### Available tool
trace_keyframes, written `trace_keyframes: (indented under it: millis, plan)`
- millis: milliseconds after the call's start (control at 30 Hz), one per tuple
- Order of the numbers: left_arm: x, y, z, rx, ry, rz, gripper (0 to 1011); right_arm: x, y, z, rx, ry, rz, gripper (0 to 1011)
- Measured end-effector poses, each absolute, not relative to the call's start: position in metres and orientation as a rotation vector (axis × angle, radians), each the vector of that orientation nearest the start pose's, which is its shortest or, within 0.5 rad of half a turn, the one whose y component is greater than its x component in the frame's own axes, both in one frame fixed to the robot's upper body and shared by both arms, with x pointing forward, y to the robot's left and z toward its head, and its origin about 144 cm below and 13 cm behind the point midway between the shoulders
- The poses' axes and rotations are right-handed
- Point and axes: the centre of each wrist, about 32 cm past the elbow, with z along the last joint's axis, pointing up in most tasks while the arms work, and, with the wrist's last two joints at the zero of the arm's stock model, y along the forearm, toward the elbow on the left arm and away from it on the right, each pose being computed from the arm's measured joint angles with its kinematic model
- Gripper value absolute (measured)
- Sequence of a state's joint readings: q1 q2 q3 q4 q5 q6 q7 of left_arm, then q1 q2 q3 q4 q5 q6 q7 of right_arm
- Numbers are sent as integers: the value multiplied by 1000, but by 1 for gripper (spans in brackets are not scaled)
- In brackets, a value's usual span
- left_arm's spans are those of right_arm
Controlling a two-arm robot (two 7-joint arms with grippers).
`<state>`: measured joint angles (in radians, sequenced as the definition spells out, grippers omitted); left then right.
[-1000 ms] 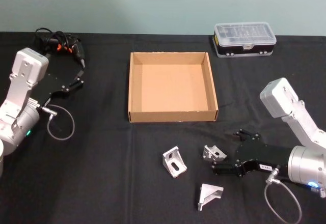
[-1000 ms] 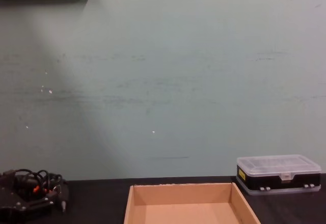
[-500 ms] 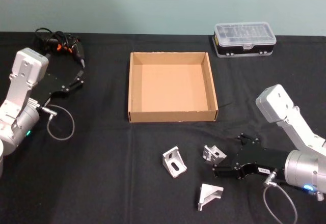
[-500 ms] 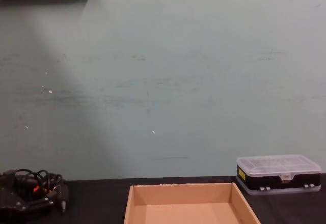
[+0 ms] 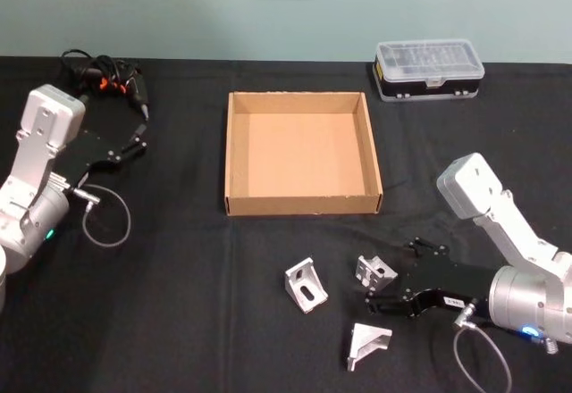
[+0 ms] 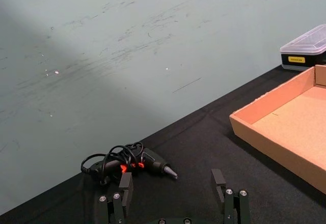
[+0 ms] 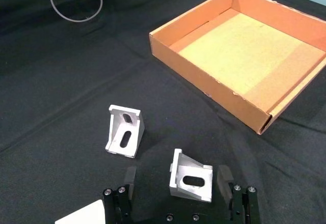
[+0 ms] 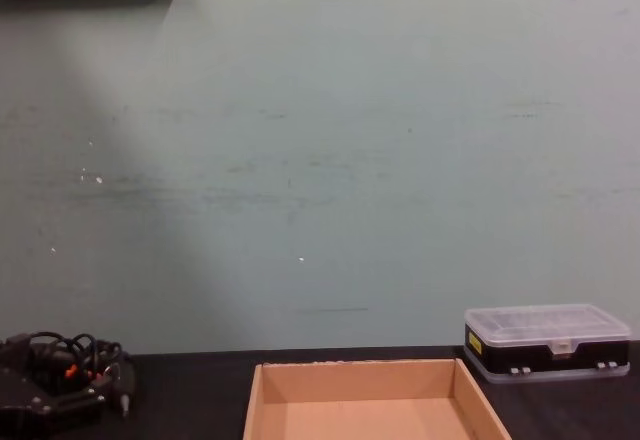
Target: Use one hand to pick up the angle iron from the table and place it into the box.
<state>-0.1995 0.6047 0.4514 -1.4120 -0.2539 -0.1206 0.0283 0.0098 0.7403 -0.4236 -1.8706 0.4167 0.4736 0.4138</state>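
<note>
3 aluminium angle irons [image 5: 306,284] lay on the black bench [image 5: 179,304] in front of the cardboard box [image 5: 302,204]. The right pincer [image 5: 393,277] sat low over the bench, its fingers spread apart with the rear right angle iron [image 7: 191,183] standing between them. The left pincer [image 6: 172,191], fingers also apart, rested at the far left near the corded screwdriver [image 5: 116,85].
</note>
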Motion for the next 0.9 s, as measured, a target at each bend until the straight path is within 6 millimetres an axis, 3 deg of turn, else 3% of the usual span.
trace_keyframes:
  millis: [533,767,900]
  plan:
    - [489,310,1140,304,-285,1248,1000,424,-268,1196,-568,167,-668,994]
    - [489,310,1140,304,-285,1248,1000,424,-268,1195,-576,168,-677,862]
    - [489,310,1140,304,-285,1248,1000,425,-269,1195,-579,164,-688,711]
